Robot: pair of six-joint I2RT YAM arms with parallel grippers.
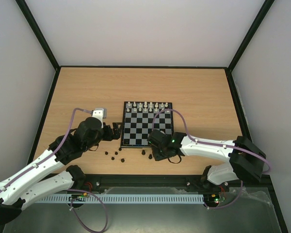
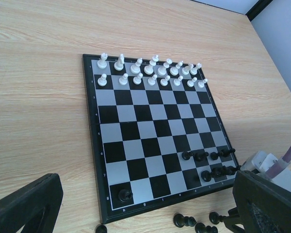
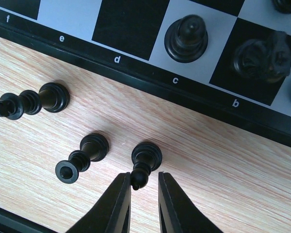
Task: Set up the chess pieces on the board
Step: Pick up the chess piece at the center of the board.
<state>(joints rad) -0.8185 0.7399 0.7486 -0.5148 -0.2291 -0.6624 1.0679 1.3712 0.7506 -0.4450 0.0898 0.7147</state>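
Note:
The board [image 1: 145, 127] lies mid-table with white pieces along its far rows. Several black chess pieces [image 2: 208, 156] stand on its near right squares, and one [image 2: 124, 195] stands on the near left corner square. Other black pieces [image 1: 115, 154] are loose on the table in front of the board. In the right wrist view a black piece [image 3: 145, 162] stands upright on the wood, its head between the fingertips of my right gripper [image 3: 144, 187]. The left fingertip touches the head and a gap shows at the right one. My left gripper [image 2: 145, 208] hangs wide open beside the board's left near corner, holding nothing.
Two more black pieces [image 3: 85, 156] [image 3: 36, 101] stand on the wood left of the right gripper. The board's black border [image 3: 136, 73] runs just beyond them. White pieces [image 2: 150, 73] fill the far two rows. Side walls enclose the table.

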